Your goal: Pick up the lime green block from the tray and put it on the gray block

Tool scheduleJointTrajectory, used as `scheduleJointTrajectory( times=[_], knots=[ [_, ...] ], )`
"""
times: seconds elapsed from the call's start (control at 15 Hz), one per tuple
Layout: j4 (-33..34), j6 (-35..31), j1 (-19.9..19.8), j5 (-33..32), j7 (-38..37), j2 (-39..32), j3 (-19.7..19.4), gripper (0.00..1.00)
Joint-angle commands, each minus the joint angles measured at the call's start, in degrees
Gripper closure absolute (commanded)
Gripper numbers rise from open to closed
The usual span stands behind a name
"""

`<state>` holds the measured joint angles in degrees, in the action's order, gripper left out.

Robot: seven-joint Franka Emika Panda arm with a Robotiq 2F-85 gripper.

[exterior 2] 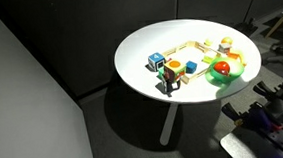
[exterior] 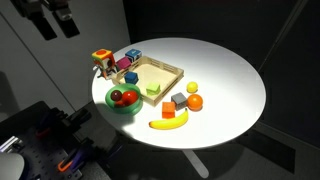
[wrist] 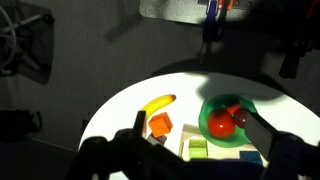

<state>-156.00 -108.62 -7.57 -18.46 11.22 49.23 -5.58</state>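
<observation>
The gripper (exterior: 52, 28) is hovering wide open, empty, well clear of the tray (exterior: 165, 64) and the lime green block (exterior: 153, 89) inside it.

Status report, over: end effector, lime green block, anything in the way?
End effector open, empty, high off the table. Lime green block sits in the tray, untouched. Gray block: top bare, path clear.
</observation>
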Motion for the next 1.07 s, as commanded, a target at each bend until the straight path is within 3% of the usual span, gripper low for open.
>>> scheduleJointTrajectory(
  times=[0.0, 0.47, 1.0],
  knots=[
    [2.67, 0.07, 2.24, 2.14, -2.80, -3.29, 0.59, 0.00],
    [6.89, -4.42, 6.31, 7.78, -3.98, -11.42, 1.25, 0.00],
    [14.38, -15.94, 6.63, 15.96, -4.82, -27.49, 0.79, 0.00]
  ],
)
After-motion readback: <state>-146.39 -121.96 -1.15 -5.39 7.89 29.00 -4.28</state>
